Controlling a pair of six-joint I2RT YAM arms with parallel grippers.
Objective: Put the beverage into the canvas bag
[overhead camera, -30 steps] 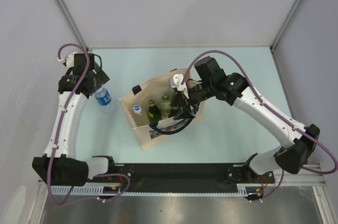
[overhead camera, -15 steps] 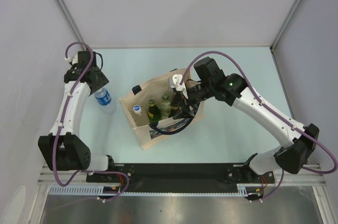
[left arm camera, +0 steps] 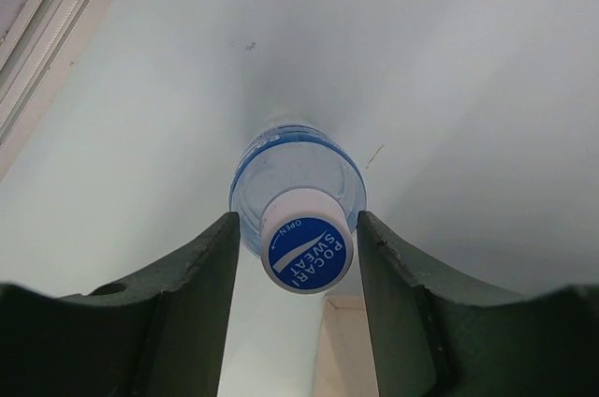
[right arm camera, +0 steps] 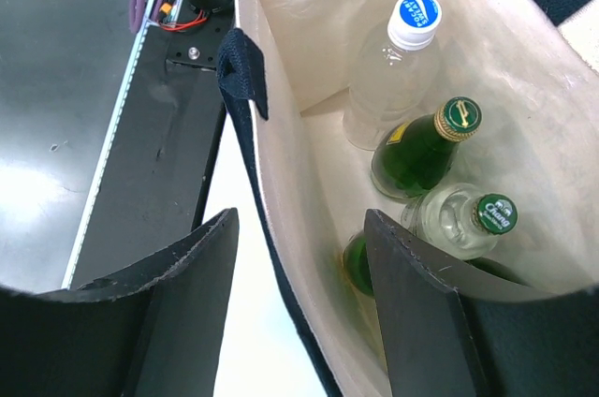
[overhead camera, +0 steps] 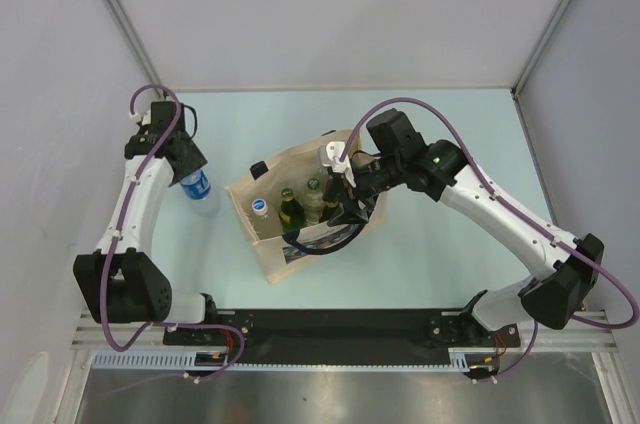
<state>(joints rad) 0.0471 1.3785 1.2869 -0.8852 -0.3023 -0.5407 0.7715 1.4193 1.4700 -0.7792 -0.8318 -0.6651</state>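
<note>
A clear plastic beverage bottle (overhead camera: 198, 187) with a blue label and a blue-and-white cap (left arm camera: 307, 253) stands upright on the table, left of the canvas bag (overhead camera: 266, 236). My left gripper (overhead camera: 188, 161) is open just above it. In the left wrist view its fingers (left arm camera: 201, 271) flank the cap without touching it. The beige bag with navy trim stands open and holds several bottles (right arm camera: 409, 69). My right gripper (overhead camera: 349, 206) is open and straddles the bag's front wall, one finger inside and one outside.
Inside the bag are a clear bottle with a blue cap (overhead camera: 260, 208), a green bottle (right arm camera: 423, 149) and a clear bottle with a green cap (right arm camera: 468, 224). A navy handle (right arm camera: 245, 74) hangs over the rim. Enclosure walls (overhead camera: 120, 14) stand close behind the left arm.
My left arm has swung its elbow and shifted its gripper slightly over the standing bottle. The right arm, the bag and the bottles have not moved.
</note>
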